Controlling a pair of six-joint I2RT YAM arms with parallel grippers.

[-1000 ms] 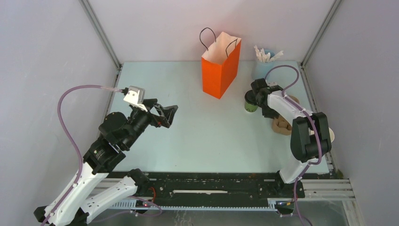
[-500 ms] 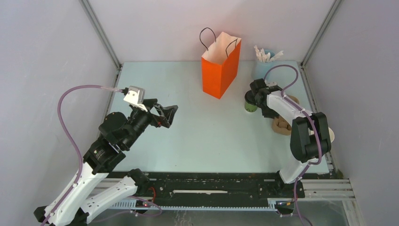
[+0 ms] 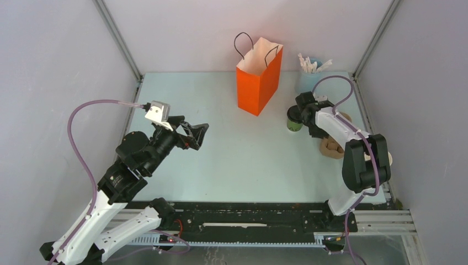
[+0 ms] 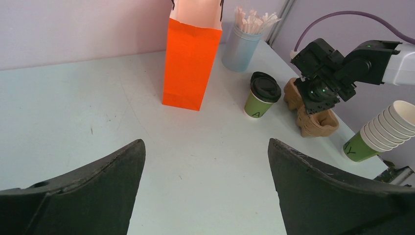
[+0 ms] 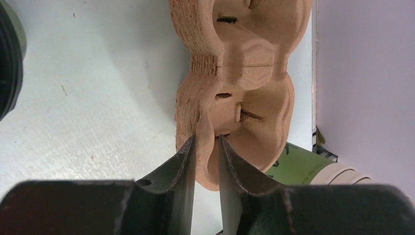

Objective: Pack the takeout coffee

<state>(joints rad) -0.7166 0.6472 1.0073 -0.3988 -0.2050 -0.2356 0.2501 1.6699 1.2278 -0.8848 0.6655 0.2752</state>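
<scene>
Two fingers [image 5: 181, 166] of the right gripper [image 5: 208, 142] are clenched on the near wall of the pulp cup carrier [image 5: 244, 63], low at the right side of the bench [image 3: 232, 165]. Takeout coffee [image 3: 294, 121] stands upright just beside it, toward the orange bag [image 3: 258, 83], ungripped. Left gripper [image 4: 205, 142] hangs spread wide, holding nothing, well apart. Caution: a thin pinch on the soft rim may slip or tear; swinging the carrier could topple the coffee.
</scene>
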